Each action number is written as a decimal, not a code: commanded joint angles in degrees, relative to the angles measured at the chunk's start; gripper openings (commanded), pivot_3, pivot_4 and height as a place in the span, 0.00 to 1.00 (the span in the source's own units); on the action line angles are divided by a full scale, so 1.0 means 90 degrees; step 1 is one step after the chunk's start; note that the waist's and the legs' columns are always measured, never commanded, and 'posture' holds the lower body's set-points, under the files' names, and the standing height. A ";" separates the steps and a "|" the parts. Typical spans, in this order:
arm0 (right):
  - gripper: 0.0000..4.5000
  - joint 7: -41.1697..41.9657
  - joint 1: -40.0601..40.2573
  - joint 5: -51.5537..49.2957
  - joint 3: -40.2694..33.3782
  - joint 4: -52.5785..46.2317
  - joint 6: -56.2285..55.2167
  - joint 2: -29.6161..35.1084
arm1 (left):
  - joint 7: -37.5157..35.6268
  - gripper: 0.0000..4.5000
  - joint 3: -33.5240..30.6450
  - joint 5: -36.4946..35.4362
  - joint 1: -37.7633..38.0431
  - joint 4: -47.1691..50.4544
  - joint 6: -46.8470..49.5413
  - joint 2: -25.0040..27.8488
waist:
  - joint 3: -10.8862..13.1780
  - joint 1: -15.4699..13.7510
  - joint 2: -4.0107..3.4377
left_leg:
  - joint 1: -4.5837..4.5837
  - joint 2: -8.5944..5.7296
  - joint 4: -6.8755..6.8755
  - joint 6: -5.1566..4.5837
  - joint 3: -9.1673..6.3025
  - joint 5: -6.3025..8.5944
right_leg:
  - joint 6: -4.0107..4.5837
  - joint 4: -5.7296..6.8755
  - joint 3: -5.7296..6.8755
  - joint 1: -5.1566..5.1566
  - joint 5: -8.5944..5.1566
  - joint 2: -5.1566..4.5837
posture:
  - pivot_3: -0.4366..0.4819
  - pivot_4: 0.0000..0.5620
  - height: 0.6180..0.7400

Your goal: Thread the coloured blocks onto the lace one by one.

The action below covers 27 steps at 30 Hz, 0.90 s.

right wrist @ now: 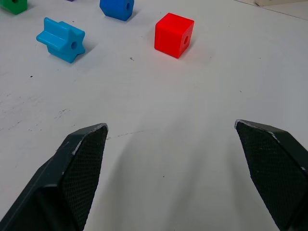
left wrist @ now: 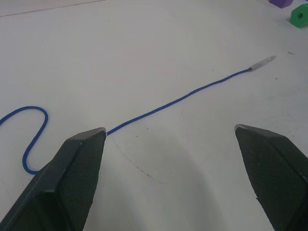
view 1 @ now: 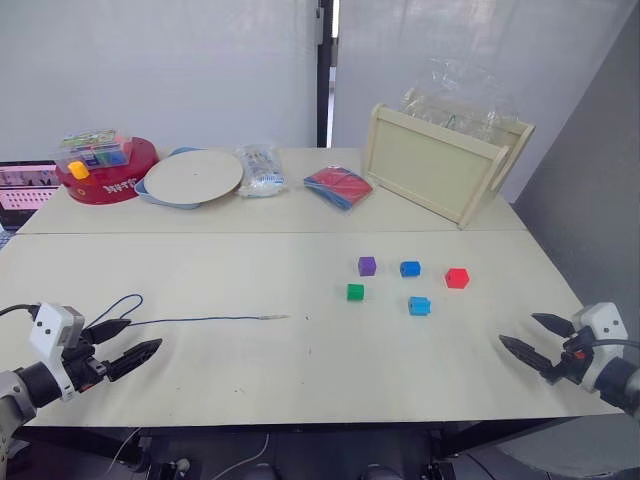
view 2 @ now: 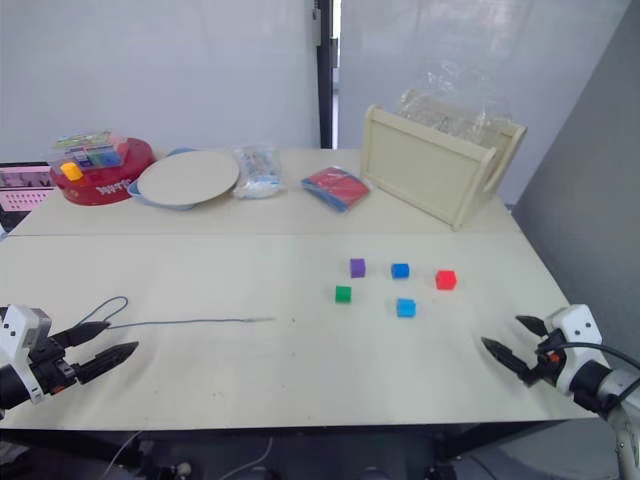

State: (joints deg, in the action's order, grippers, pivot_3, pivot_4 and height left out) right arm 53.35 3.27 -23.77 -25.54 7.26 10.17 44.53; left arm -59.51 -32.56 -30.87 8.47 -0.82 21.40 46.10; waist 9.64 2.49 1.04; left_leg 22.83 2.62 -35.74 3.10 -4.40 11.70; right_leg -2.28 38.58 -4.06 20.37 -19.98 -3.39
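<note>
The lace (view 1: 200, 320), a thin blue cord, lies on the table at the left. Its pale tip (left wrist: 262, 62) points right and it loops near my left gripper (view 1: 140, 335). That gripper stands open just in front of the loop, holding nothing. At centre right sit a purple block (view 1: 367, 265), a blue block (view 1: 410, 268), a red block (view 1: 457, 278), a green block (view 1: 355, 292) and a light blue star-shaped block (view 1: 419, 306). My right gripper (view 1: 519, 330) is open near the front right edge, a short way from the red block (right wrist: 174, 34).
Along the back stand a round red tub (view 1: 110, 180) with a yellow piece on it, a white plate (view 1: 192, 176), a clear packet (view 1: 260, 168), a red and blue bundle (view 1: 337, 185) and a tilted wooden tray (view 1: 440, 165).
</note>
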 commanded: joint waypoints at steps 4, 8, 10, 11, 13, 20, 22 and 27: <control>0.99 0.0015 -0.0039 -0.0396 -0.0003 -0.0759 0.0298 -0.0116 | -0.0233 1.00 0.0551 -0.0192 -0.0706 0.0181 0.0182 0.0109 | 0.0000 -0.0056 -0.0001 | 0.0001 -0.0001 -0.0006 0.0001 -0.0004 0.0000 | 0.0000 0.0005 0.0006 -0.0002 0.0000 0.0000 | 0.48 0.27 1.00; 0.99 0.0273 -0.0359 -0.0742 0.0373 -0.1422 0.0749 -0.0078 | -0.0737 1.00 0.1503 -0.0043 -0.1690 0.0053 0.0017 0.0069 | 0.0000 -0.0042 0.0000 | 0.0002 -0.0002 -0.0011 0.0001 -0.0003 0.0000 | -0.0002 0.0008 0.0005 -0.0003 0.0001 0.0000 | 0.48 0.27 1.00; 0.99 0.0522 -0.0600 -0.0945 0.0665 -0.1806 0.1016 0.0017 | -0.1209 1.00 0.2231 0.0209 -0.2328 -0.0252 -0.0099 0.0046 | 0.0001 -0.0047 -0.0004 | 0.0001 -0.0003 -0.0012 0.0001 -0.0004 -0.0001 | -0.0002 0.0012 0.0006 -0.0003 0.0001 0.0001 | 0.48 0.27 1.00; 0.99 0.0642 -0.0648 -0.1059 0.0765 -0.2001 0.1173 0.0078 | -0.1442 1.00 0.2513 0.0332 -0.2590 -0.0455 -0.0215 0.0020 | 0.0001 -0.0043 -0.0005 | 0.0001 -0.0005 -0.0016 0.0001 -0.0004 -0.0002 | -0.0002 0.0018 0.0005 -0.0002 0.0001 0.0001 | 0.48 0.27 1.00; 0.99 0.0776 -0.0711 -0.1223 0.0876 -0.2283 0.1407 0.0164 | -0.1750 1.00 0.2919 0.0603 -0.3082 -0.1025 -0.0567 -0.0073 | 0.0001 -0.0040 -0.0007 | 0.0002 -0.0005 -0.0017 0.0001 -0.0004 -0.0001 | -0.0002 0.0018 0.0006 -0.0002 0.0001 0.0002 | 0.48 0.27 1.00; 0.99 0.0909 -0.0793 -0.1510 0.1120 -0.3178 0.1901 0.0455 | -0.2744 1.00 0.4016 0.1721 -0.4686 -0.3740 -0.2272 -0.0517 | 0.0002 -0.0039 -0.0004 | 0.0019 -0.0006 -0.0023 -0.0003 -0.0005 0.0000 | -0.0004 0.0007 0.0008 0.0006 0.0000 0.0005 | 0.48 0.27 1.00; 0.99 0.0827 -0.0777 -0.1547 0.1118 -0.3330 0.1974 0.0453 | -0.2870 1.00 0.4130 0.1882 -0.5055 -0.4331 -0.2643 -0.0751 | 0.0002 -0.0046 -0.0004 | 0.0022 -0.0006 -0.0029 -0.0003 -0.0008 0.0000 | -0.0005 0.0008 0.0011 0.0005 0.0000 0.0005 | 0.48 0.27 1.00; 0.99 0.0547 -0.0528 -0.1573 0.0983 -0.3674 0.2046 0.0359 | -0.3101 1.00 0.4347 0.2226 -0.5536 -0.5160 -0.3235 -0.1223 | 0.0004 -0.0081 0.0000 | 0.0044 -0.0009 -0.0051 -0.0008 -0.0013 0.0003 | -0.0007 0.0012 0.0016 0.0012 -0.0001 0.0003 | 0.48 0.27 1.00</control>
State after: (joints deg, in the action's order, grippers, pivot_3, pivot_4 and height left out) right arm 59.07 -2.08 -36.88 -14.61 -23.64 28.34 47.90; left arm -86.49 6.37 -11.87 -40.51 -45.69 -5.24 35.00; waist 9.68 1.76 1.05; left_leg 23.22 2.54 -36.21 3.02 -4.52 11.73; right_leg -2.35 38.70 -3.91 20.48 -19.99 -3.36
